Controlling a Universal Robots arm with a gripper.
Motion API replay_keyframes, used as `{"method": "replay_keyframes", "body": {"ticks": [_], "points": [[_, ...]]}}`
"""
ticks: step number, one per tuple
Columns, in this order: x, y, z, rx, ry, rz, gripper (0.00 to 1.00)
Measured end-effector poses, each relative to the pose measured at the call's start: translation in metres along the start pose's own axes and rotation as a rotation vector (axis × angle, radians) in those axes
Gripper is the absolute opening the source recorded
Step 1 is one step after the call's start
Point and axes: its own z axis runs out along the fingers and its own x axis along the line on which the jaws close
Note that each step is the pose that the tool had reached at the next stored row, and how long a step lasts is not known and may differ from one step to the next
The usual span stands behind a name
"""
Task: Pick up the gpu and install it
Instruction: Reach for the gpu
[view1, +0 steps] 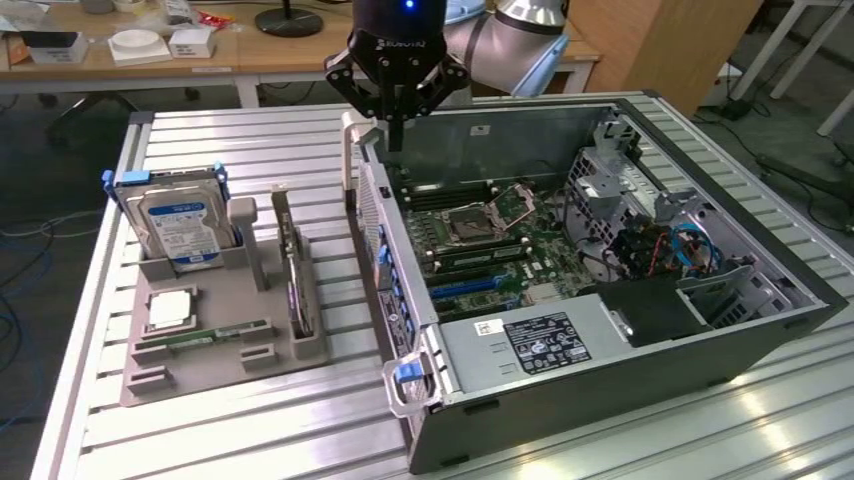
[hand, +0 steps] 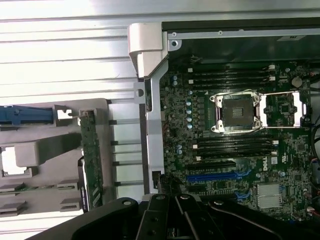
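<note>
The gpu (view1: 296, 280) is a thin dark card standing on edge in a slot of the grey holder (view1: 220, 360) on the exterior view's left. From above in the wrist view, the gpu (hand: 91, 160) is a narrow strip beside the case wall. My gripper (view1: 395, 138) hangs above the back left corner of the open computer case (view1: 747, 330), well behind the gpu and apart from it. Its fingers are shut together with nothing between them. The gripper (hand: 176, 212) also shows by the case wall.
The holder also carries a hard drive (view1: 180, 225) with a blue-white label, a processor chip (view1: 171, 310) and a green memory stick (view1: 200, 337). Everything rests on a slatted metal table (view1: 240, 130). Inside the case are the power supply (view1: 534, 340) and cables (view1: 681, 250).
</note>
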Motion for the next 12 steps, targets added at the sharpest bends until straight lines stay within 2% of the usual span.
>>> {"method": "replay_keyframes", "body": {"ticks": [12], "points": [[0.013,-0.001,-0.0003,0.0,-0.0001,0.0,0.1]]}}
